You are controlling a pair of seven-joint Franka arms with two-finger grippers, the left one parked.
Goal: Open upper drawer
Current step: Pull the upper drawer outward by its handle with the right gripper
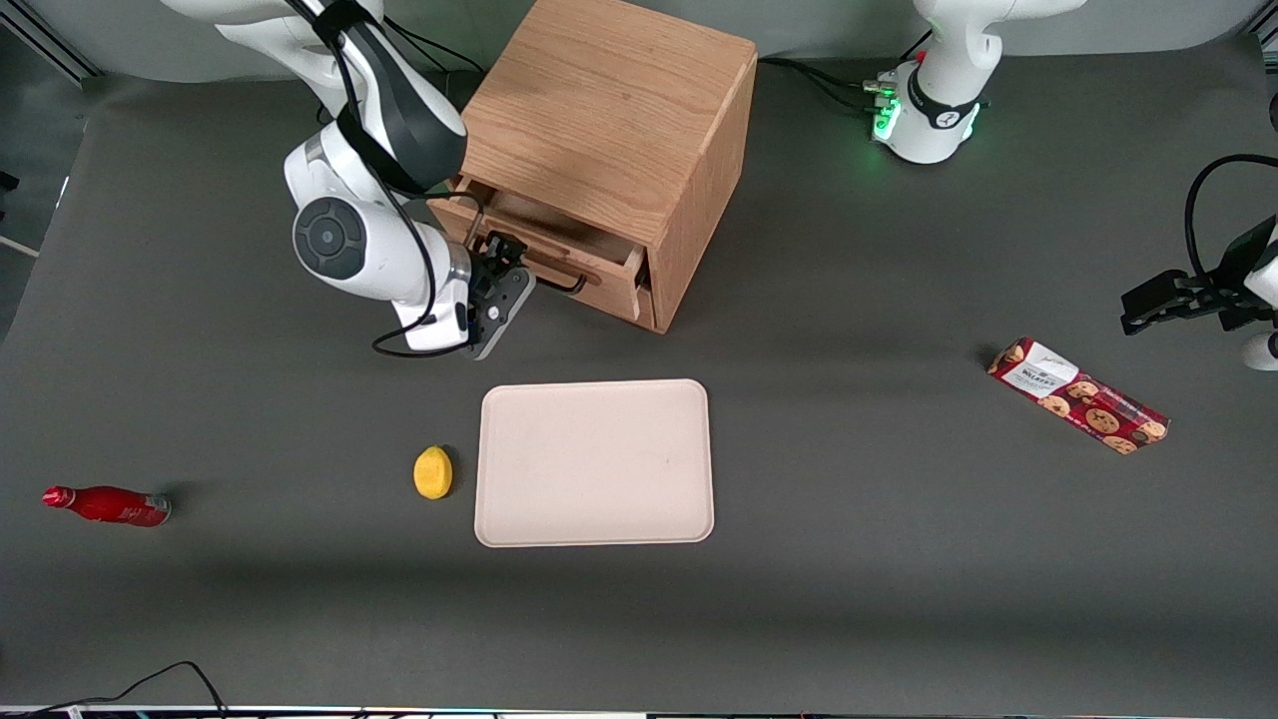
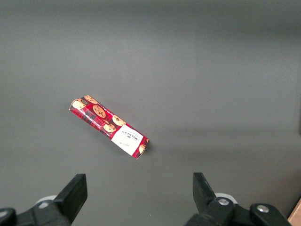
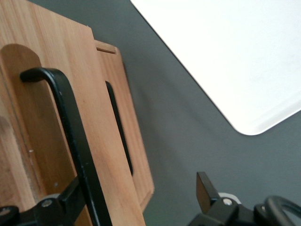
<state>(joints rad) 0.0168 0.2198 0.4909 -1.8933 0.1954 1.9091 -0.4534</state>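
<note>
Gripper [image 1: 496, 290] fingers straddle upper drawer [image 1: 559, 255] handle.

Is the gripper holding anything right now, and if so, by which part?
No firm hold. The gripper is open at the upper drawer, one finger hooked inside its dark bar handle, the other finger out in front.

Front cam high, looking steeply down on the dark grey desk [image 1: 899, 559]. Right wrist cam close on the light oak upper drawer [image 3: 56, 141], beside the claw [image 3: 141, 197]; both show the beige rectangular tray [image 1: 595, 462].
</note>
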